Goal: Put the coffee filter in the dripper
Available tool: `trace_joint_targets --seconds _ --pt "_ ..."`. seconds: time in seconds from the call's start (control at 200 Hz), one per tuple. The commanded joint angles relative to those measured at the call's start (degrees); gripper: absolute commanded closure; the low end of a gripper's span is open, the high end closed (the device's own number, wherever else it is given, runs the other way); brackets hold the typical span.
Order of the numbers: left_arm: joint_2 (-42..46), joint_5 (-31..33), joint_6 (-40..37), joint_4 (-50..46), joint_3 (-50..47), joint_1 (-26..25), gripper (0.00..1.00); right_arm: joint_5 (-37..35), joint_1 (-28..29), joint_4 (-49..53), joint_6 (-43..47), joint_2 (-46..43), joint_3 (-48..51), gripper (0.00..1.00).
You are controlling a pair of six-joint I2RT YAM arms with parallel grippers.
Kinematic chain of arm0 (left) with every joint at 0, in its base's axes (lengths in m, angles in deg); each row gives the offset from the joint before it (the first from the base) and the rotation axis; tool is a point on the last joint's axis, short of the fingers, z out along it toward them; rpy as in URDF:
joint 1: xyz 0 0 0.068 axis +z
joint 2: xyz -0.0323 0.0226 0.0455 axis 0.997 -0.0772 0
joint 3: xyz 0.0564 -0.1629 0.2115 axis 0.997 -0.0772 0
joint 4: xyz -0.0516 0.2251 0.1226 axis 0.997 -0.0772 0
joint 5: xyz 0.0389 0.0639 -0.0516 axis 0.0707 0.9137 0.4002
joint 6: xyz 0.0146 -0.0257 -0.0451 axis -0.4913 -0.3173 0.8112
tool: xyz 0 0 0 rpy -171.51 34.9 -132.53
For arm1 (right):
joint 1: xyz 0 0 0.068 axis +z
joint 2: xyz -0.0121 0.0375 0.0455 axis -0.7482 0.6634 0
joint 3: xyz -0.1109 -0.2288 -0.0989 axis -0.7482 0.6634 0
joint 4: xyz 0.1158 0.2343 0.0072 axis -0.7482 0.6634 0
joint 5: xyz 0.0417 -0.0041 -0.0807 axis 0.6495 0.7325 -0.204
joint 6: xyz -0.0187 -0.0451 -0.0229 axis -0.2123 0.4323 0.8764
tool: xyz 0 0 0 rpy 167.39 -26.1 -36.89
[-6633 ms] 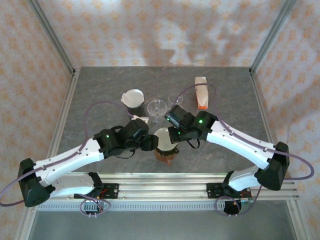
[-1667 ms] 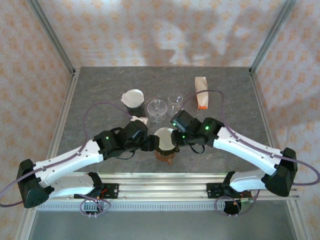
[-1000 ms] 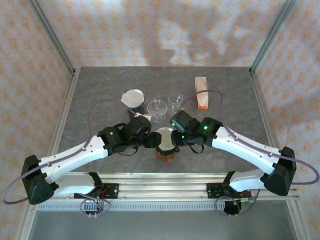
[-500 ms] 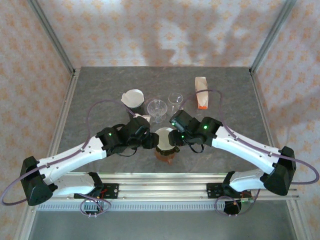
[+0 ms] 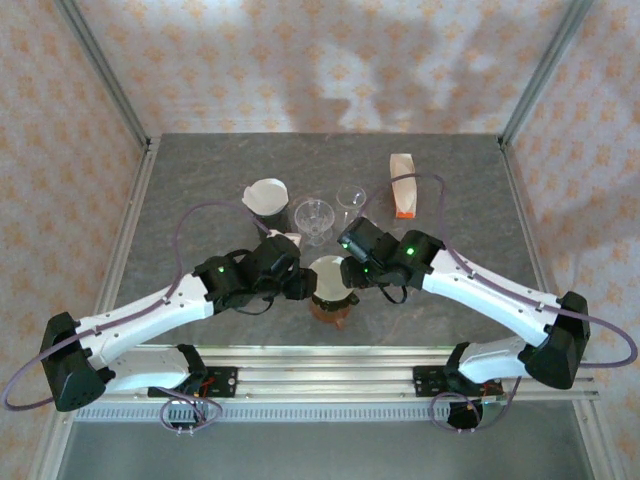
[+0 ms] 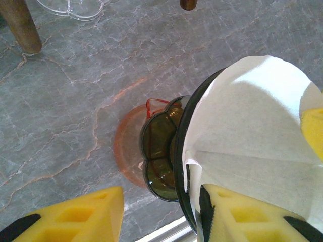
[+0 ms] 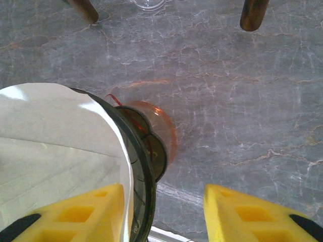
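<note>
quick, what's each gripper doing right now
Left gripper: open, astride the dripper rim, gripping nothing.
Right gripper: open, astride the same rim, gripping nothing.

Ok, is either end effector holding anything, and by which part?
Nothing looks gripped: left end effector and right end effector straddle the dripper rim, jaws open, one finger each over the filter.

Grey marbled table (image 5: 200, 180) between peach patterned walls (image 5: 300, 60), aluminium posts (image 5: 104, 70)
</note>
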Motion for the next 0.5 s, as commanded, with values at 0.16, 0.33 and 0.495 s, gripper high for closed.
trace_joint_targets --seconds 0.16,0.33,0.495 --pt "-0.1 0.0 0.6 -0.1 -1.1 0.2 0.55 -3.9 -0.3 2.5 0.2 0.7 -1.3 0.62" --pt "-0.1 0.0 0.9 0.2 -1.5 0.2 0.55 -4.1 -0.3 2.6 0.2 1.0 -1.4 0.62" --pt "-0.1 -0.1 1.0 0.4 -1.3 0.2 0.55 -3.7 -0.3 2.2 0.2 1.0 -1.3 0.63"
